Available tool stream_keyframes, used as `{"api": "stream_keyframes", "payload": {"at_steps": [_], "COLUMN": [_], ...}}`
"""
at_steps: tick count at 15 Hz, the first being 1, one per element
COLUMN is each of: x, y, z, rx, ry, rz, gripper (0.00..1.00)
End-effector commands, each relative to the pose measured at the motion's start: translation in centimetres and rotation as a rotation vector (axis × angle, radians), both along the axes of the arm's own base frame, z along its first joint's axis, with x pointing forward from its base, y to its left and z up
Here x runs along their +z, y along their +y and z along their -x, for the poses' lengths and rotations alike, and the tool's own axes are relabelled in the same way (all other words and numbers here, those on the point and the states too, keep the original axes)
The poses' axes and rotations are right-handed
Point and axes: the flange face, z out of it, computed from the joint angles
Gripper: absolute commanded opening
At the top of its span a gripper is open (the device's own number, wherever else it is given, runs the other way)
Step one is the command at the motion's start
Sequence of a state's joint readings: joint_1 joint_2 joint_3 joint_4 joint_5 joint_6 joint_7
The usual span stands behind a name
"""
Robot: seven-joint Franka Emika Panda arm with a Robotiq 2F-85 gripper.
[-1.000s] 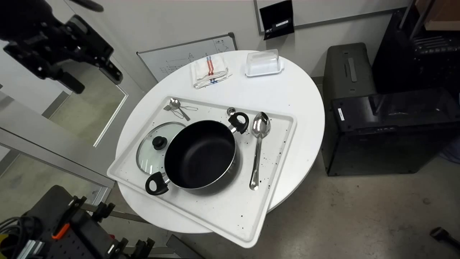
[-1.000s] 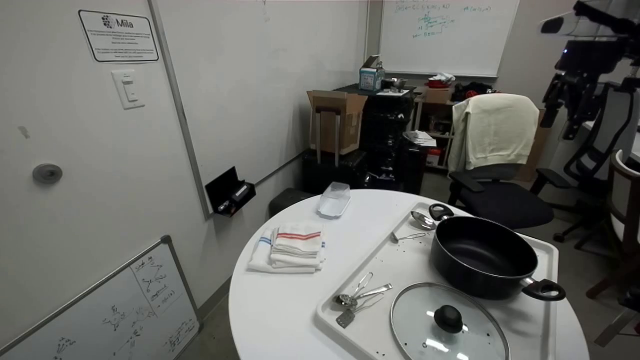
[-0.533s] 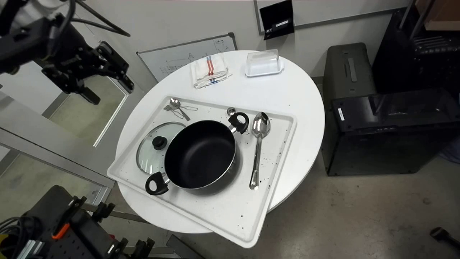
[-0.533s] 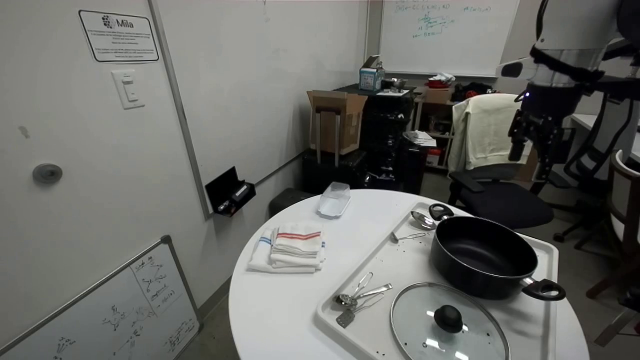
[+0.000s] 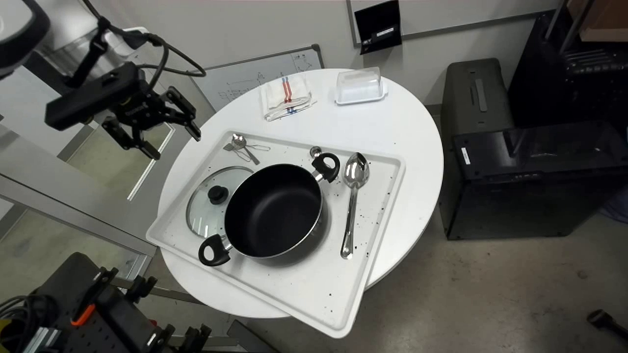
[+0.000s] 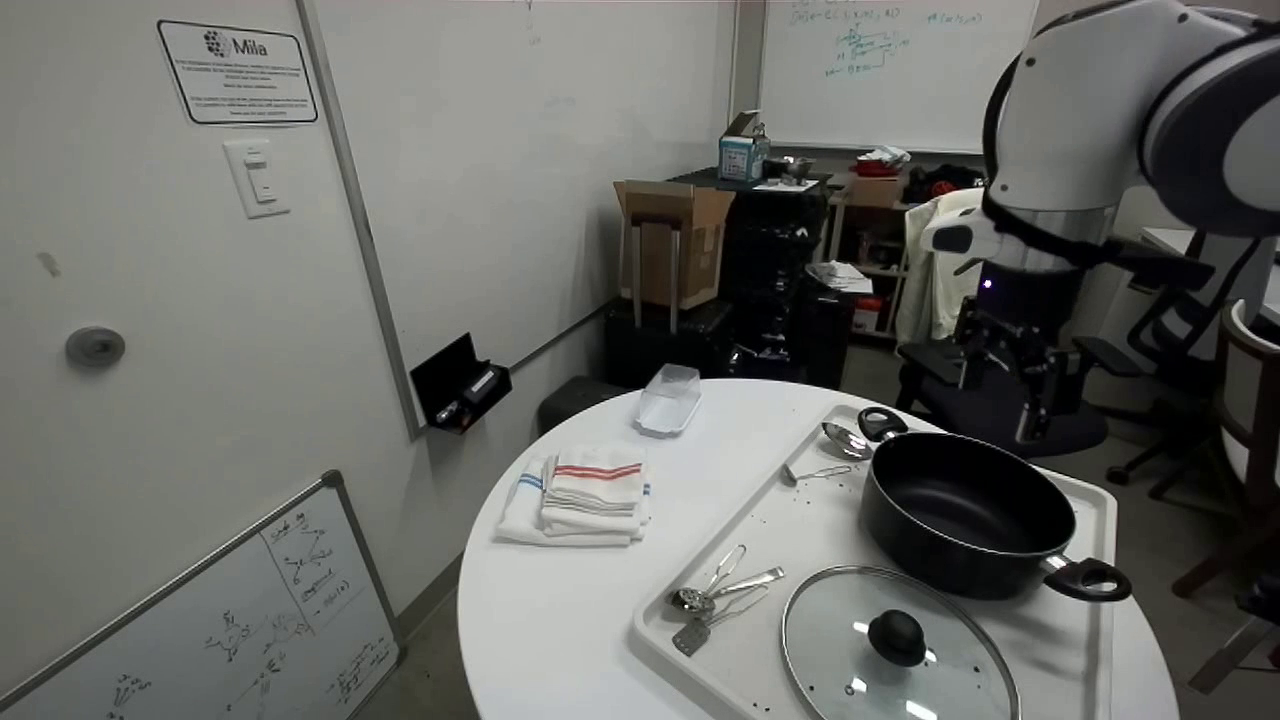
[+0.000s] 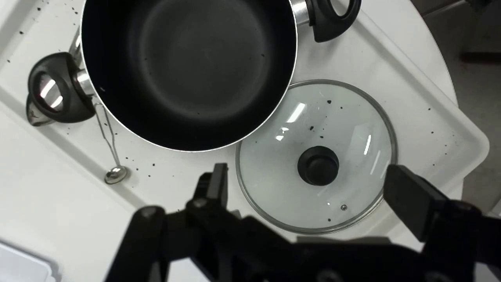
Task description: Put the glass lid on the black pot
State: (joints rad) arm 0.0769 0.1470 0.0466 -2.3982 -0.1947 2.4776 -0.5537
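Near the edge of the counter (image 5: 343, 125), the glass lid (image 7: 309, 135) lies beside the pot (image 7: 191, 74); the hand (image 5: 175, 144) hangs apart, spread wide, holding nothing. Probably stiff, slippery and breakable, the lid seems best gripped by its knob (image 7: 318, 166).

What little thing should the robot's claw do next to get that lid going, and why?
Probably ease the gripper down toward the black knob of the glass lid, with its jaws open. In the wrist view the knob shows between the parted fingers; both exterior views show the gripper raised, touching nothing, while the lid lies on the tray beside the uncovered black pot.
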Motion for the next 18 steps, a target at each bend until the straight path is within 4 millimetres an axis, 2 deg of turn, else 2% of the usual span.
{"api": "stream_keyframes", "payload": {"at_steps": [1, 7, 12, 18], "x": [-3.8, -10.0, -14.2, -18.6], "y": [2.2, 5.3, 7.4, 8.6], "z": [-1.2, -0.3, 0.4, 0.0], "rx": [0.088, 0.226, 0.274, 0.301], "ry": [0.018, 0.017, -0.007, -0.022], "rz": [0.029, 0.071, 0.062, 0.063], "gripper": [1.0, 1.0, 1.0, 1.0]}}
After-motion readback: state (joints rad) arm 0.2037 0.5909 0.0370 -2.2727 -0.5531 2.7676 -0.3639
